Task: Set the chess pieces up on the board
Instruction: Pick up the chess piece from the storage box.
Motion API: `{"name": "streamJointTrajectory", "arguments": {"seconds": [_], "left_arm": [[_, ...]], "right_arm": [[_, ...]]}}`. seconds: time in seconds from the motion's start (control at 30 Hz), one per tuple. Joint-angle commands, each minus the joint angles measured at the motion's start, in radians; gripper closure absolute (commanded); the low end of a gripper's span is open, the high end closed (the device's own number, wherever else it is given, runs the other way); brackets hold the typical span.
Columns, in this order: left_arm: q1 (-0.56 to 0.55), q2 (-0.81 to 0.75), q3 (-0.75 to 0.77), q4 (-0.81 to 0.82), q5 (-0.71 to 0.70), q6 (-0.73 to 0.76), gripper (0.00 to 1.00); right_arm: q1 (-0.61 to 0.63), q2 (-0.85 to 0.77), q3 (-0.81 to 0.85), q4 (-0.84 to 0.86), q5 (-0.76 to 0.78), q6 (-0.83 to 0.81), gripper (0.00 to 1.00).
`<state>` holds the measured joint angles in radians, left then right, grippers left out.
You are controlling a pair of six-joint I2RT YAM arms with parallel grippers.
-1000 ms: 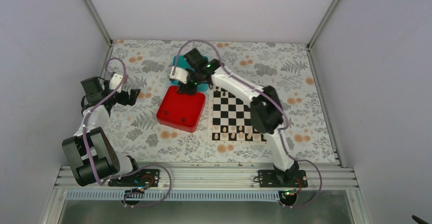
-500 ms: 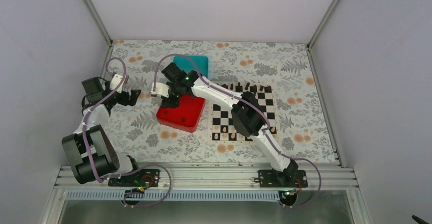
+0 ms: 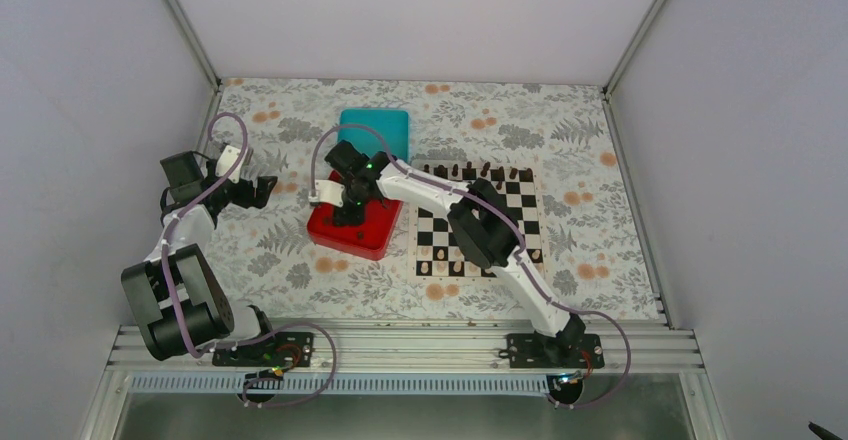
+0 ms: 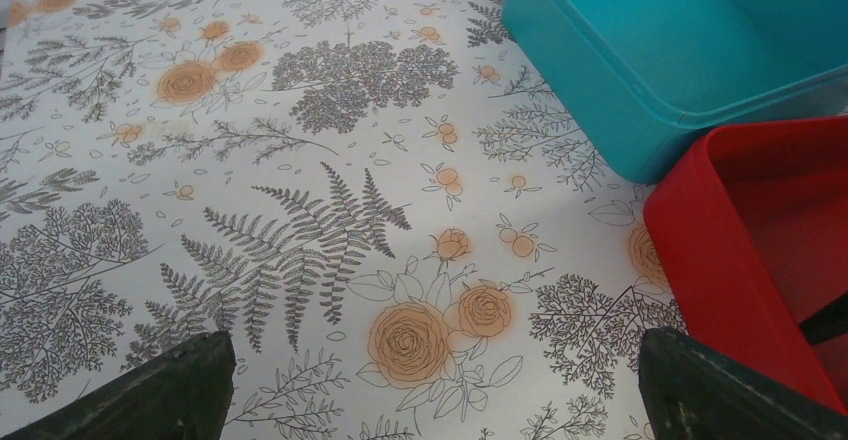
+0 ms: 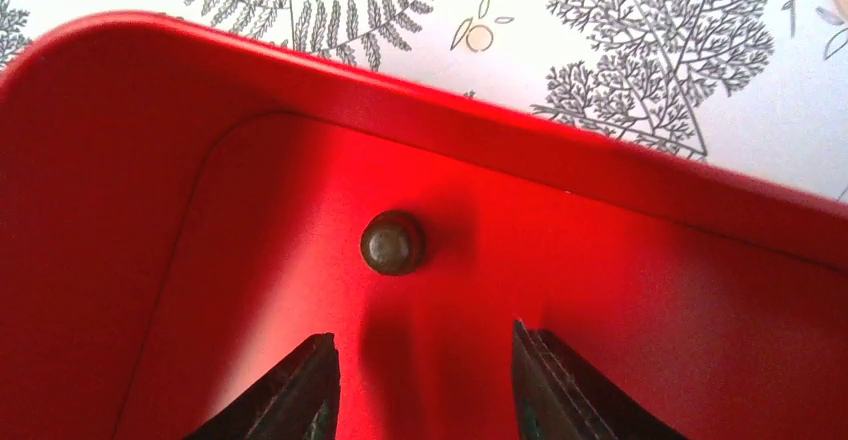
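Observation:
The chequered board [image 3: 478, 222] lies right of centre, with dark pieces [image 3: 484, 171] along its far edge and pale pieces along its near edge. My right gripper [image 3: 345, 212] is open and empty, inside the red tray [image 3: 325, 228]. In the right wrist view one dark chess piece [image 5: 392, 242] stands on the tray floor [image 5: 640, 290], just ahead of my open gripper [image 5: 425, 365] and apart from it. My left gripper [image 3: 268, 189] is open and empty over the floral cloth at the left; its gripper [image 4: 430, 400] shows only cloth between the fingertips [image 4: 180, 385].
The teal box [image 3: 375, 130] stands behind the red tray; in the left wrist view the teal box [image 4: 660, 50] looks empty, with the red tray [image 4: 750, 250] beside it. White walls and metal rails bound the floral table.
My right arm came down into the red tray. The dark pieces at the board's far edge came into view. The left arm has not moved.

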<state>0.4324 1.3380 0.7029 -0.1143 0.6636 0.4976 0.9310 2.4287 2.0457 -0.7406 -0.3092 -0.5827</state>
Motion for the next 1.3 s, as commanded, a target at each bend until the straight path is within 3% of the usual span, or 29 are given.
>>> {"name": "streamJointTrajectory", "arguments": {"seconds": [0.0, 0.6, 0.77, 1.13, 1.27], "left_arm": [[0.009, -0.017, 0.018, 0.007, 0.028, 0.020, 0.00], [0.013, -0.020, 0.016, 0.005, 0.039, 0.024, 0.00], [0.014, -0.021, 0.017, 0.006, 0.040, 0.024, 0.00], [0.017, -0.018, 0.016, 0.007, 0.043, 0.023, 0.00], [0.019, -0.018, 0.016, 0.008, 0.044, 0.022, 0.00]], "right_arm": [[0.015, -0.047, 0.001, 0.012, 0.008, -0.008, 0.55], [0.042, 0.067, 0.128, -0.020, -0.008, -0.020, 0.56], [0.042, 0.062, 0.099, 0.007, -0.015, -0.015, 0.58], [0.040, -0.009, 0.036, 0.060, -0.024, 0.000, 0.88], [0.030, -0.060, 0.024, 0.030, -0.021, 0.000, 0.95]]}}
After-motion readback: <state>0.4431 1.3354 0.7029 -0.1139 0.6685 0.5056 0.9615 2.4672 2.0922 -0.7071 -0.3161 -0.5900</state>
